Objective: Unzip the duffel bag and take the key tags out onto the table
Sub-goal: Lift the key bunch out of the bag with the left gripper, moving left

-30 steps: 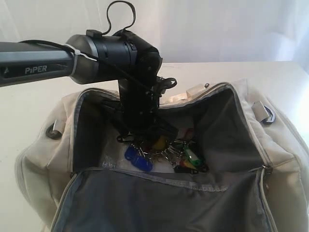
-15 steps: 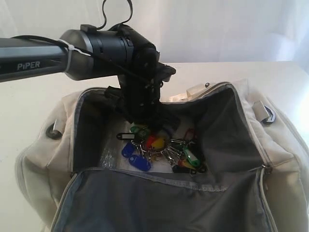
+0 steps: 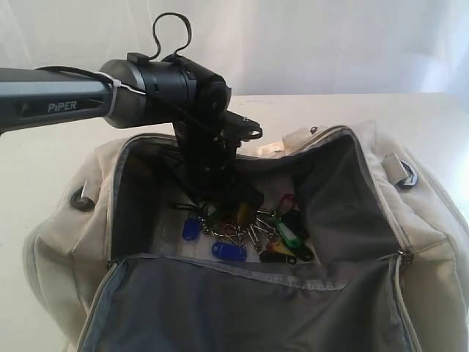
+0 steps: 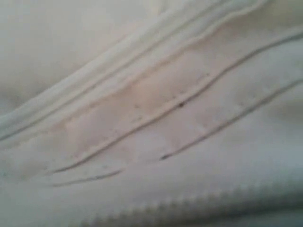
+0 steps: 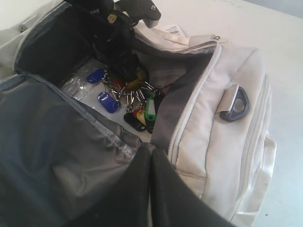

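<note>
- Since ½ sec ago: the key tags (image 3: 249,231) (image 5: 128,99) have shifted inside the duffel bag (image 3: 66,242) (image 5: 213,156). The 2 blue tags, then close together, now lie apart, one to the L and one nearer the front edge. The L arm (image 3: 58,106) has turned a little at the wrist.
- Nearest: the bag's front flap (image 3: 242,308) is folded open toward the camera, dark grey lining up, w/ a grey zip along its edge.
- Just behind it, on the bag floor: the bunch of tags, blue, green, red, yellow & black, on metal rings.
- Over the bunch: the L gripper (image 3: 220,202) (image 5: 118,59) points straight down into the open bag, its tip at the top of the bunch. Its jaws are lost among tags & dark lining, so can't tell if they grip or how wide they stand.
- Bag's R end: a black D-ring (image 3: 401,170) (image 5: 235,104) on the cream fabric.
- Past the far rim: a white paper label (image 5: 174,29) w/ barcode.
- Farthest: the white table (image 3: 44,161) (image 5: 284,61) all round the bag.
- L wrist view: only blurred cream stitched fabric (image 4: 151,118), very close.
- R gripper: shut and empty, at the bottom of the R wrist view.
</note>
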Action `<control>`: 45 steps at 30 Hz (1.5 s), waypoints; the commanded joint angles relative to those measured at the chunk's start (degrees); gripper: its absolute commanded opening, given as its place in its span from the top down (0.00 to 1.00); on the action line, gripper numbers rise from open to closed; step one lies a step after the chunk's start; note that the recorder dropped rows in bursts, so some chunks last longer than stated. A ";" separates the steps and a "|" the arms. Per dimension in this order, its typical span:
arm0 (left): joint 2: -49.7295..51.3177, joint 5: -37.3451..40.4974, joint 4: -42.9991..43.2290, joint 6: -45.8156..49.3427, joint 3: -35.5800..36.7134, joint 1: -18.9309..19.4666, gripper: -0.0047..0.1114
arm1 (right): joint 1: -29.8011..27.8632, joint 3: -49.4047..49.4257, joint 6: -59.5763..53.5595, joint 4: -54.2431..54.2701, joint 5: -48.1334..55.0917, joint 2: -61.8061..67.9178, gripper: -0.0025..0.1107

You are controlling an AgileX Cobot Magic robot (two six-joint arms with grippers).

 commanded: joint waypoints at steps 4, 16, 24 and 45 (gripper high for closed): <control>2.94 4.14 -4.59 1.68 0.79 -0.34 0.86 | -0.17 -0.27 0.19 -0.05 -0.10 -0.36 0.98; -2.49 8.31 -4.22 4.20 -2.15 -0.34 0.96 | -0.17 -0.27 0.19 -0.05 -0.10 -0.36 0.98; -9.10 9.47 -4.22 5.79 -2.15 -0.34 0.96 | -0.17 -0.27 0.19 -0.05 -0.10 -0.36 0.98; -26.86 11.89 -20.81 21.09 -2.15 -0.34 0.96 | -0.17 -0.27 0.19 -0.05 -0.10 -0.36 0.98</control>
